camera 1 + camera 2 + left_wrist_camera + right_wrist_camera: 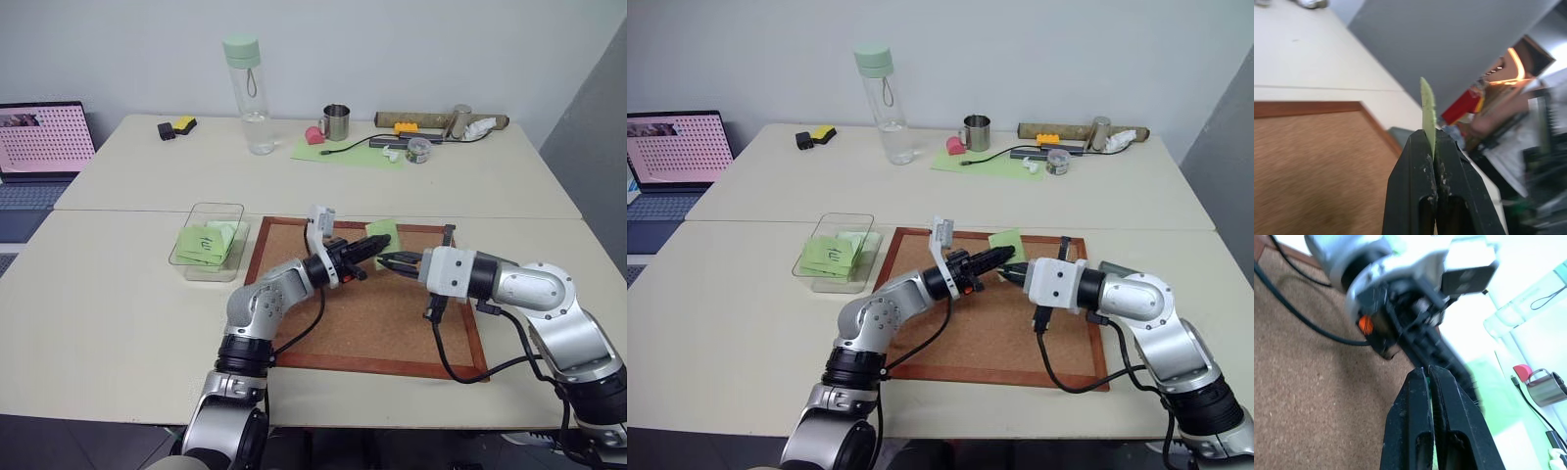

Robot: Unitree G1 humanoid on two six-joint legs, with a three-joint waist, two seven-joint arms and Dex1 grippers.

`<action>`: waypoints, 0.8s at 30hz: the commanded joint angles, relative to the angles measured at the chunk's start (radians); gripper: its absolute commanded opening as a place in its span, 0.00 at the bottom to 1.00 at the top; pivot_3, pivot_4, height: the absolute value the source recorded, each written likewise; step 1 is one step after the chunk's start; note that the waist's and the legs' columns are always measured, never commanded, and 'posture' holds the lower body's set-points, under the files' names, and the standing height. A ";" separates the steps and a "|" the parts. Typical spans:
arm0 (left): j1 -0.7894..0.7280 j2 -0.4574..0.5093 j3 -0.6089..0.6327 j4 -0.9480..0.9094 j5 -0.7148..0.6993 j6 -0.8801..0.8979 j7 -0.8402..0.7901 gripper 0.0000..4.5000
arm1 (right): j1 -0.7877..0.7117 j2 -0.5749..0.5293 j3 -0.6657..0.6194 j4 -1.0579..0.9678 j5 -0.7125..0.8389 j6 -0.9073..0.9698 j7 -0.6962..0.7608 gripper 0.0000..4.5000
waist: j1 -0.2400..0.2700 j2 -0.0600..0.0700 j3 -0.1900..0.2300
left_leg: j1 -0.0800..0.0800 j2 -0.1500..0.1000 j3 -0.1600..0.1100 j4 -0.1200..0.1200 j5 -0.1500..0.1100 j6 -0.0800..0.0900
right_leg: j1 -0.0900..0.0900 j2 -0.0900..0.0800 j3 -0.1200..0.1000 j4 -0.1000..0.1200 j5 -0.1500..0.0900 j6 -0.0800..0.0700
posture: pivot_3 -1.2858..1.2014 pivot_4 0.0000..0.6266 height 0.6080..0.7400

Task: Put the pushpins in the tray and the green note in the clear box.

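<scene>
Right, both arms meet over the cork board [372,313], and the reason is plain enough: the green note [383,233] is held up above the board, and the left gripper [384,243] has its two black fingers clamped flat on it. In the left wrist view the green note [1427,113] stands up edge-on out of the pinched fingertips, so the slip is truly nipped, not just touched. The right gripper [390,260] points in from the other side, its jaws pressed together just beside the left one; whether they hold a pushpin cannot be told. The left forearm reaches forward and to the right, roughly level, wrist cocked. The right arm bends in from the side, pointing left and slightly down. The clear box [184,257] waits just left of the board, green slips already in it. Judging by this, the right gripper opens next.
</scene>
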 commanded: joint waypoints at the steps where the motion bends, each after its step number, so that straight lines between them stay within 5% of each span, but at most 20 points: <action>1: -0.018 -0.014 0.007 0.010 0.020 -0.047 0.017 0.00 | 0.004 -0.006 -0.070 -0.085 0.055 0.046 -0.020 0.00 | 0.000 0.000 0.000 | 0.000 0.000 0.000 0.000 0.000 0.000 | 0.000 0.000 0.000 0.000 0.000 0.000 | 0.52 0.24 1.00; 11: -0.006 0.006 -0.010 -0.070 0.028 -0.050 0.004 0.00 | 0.215 -0.089 -0.300 0.020 0.036 0.284 -0.132 0.00 | 0.021 0.000 0.000 | -0.002 0.000 -0.001 0.000 0.000 0.000 | 0.001 0.000 -0.001 -0.004 0.001 0.000 | 0.52 0.24 1.00; 21: 0.008 0.040 -0.047 -0.149 0.040 -0.052 -0.002 0.00 | 0.173 -0.073 -0.287 0.333 -0.054 0.294 -0.261 0.00 | 0.017 0.000 0.000 | -0.001 0.000 0.000 0.000 0.000 0.000 | 0.001 0.000 0.000 -0.004 0.001 0.000 | 0.52 0.24 1.00; 24: 0.011 0.044 -0.056 -0.158 0.056 -0.074 0.010 0.00 | 0.153 -0.076 -0.278 0.380 -0.060 0.293 -0.265 0.12 | 0.018 0.000 0.000 | -0.001 0.000 0.000 0.000 0.000 0.000 | 0.001 0.000 0.000 -0.004 0.001 0.000 | 0.52 0.24 1.00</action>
